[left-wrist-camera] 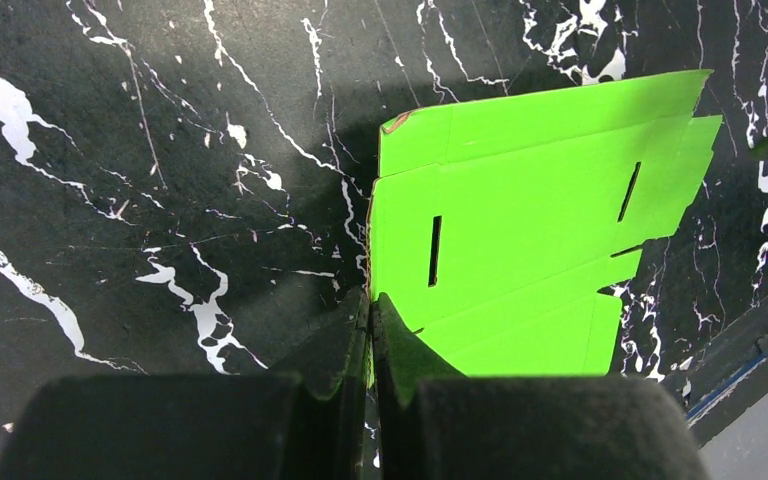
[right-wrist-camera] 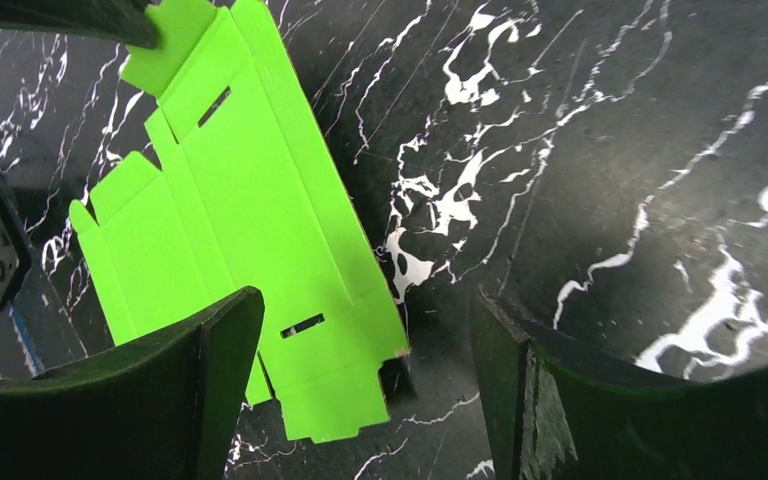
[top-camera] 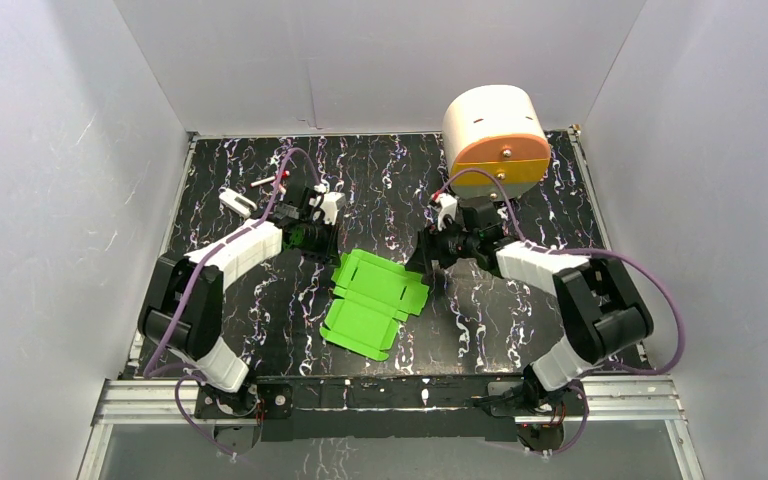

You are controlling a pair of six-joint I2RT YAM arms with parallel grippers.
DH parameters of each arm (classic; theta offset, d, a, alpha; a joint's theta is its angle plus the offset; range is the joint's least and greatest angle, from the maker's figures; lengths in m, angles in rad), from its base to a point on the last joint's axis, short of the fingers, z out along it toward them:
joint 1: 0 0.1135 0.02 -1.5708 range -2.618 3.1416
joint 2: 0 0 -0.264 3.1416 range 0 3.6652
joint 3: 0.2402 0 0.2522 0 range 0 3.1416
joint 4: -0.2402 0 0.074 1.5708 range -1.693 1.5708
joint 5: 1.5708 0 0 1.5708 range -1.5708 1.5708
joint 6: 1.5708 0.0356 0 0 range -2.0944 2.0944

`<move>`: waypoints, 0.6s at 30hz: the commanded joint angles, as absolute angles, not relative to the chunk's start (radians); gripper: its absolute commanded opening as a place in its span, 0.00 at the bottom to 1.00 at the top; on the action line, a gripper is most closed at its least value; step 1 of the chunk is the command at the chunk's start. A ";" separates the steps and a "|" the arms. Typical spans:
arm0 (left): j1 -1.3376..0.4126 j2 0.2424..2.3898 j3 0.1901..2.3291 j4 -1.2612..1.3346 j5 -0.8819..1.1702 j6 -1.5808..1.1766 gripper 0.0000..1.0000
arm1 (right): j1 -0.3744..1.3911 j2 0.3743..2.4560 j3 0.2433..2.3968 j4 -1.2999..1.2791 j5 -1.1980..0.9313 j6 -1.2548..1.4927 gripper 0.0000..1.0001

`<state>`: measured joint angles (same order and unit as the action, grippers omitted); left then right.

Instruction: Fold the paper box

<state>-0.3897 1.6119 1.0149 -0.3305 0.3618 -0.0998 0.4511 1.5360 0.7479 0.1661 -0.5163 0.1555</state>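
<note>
The paper box (top-camera: 373, 298) is a flat bright green die-cut sheet with flaps and slots, lying on the black marbled table between the arms. My left gripper (top-camera: 335, 246) is shut on the sheet's far left edge; in the left wrist view the jaws (left-wrist-camera: 371, 302) pinch the card's edge and the sheet (left-wrist-camera: 520, 240) spreads out ahead. My right gripper (top-camera: 426, 262) is open at the sheet's right edge. In the right wrist view (right-wrist-camera: 365, 302) its fingers straddle the corner of the sheet (right-wrist-camera: 250, 200), one finger over the card, the other over bare table.
A large cream-and-orange rounded drawer unit (top-camera: 495, 135) stands at the back right, just behind the right arm. A small white object (top-camera: 237, 203) and a small red-and-white piece (top-camera: 265, 183) lie at the back left. White walls enclose the table.
</note>
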 commanded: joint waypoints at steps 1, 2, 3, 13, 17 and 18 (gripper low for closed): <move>-0.399 1.536 1.012 -0.357 0.378 -0.052 0.00 | 0.448 1.595 0.834 0.197 -0.639 0.106 0.82; -0.400 1.532 1.010 -0.356 0.383 -0.049 0.00 | 0.448 1.609 0.847 0.184 -0.648 0.096 0.82; -0.401 1.526 1.009 -0.356 0.391 -0.049 0.00 | 0.448 1.622 0.862 0.176 -0.670 0.089 0.80; -0.408 1.504 1.004 -0.345 0.430 -0.048 0.00 | 0.448 1.731 0.938 0.173 -0.810 0.081 0.61; -0.410 1.501 1.004 -0.341 0.436 -0.049 0.00 | 0.452 1.752 0.947 0.170 -0.833 0.071 0.56; -0.411 1.500 1.003 -0.341 0.437 -0.050 0.00 | 0.454 1.755 0.949 0.168 -0.838 0.067 0.54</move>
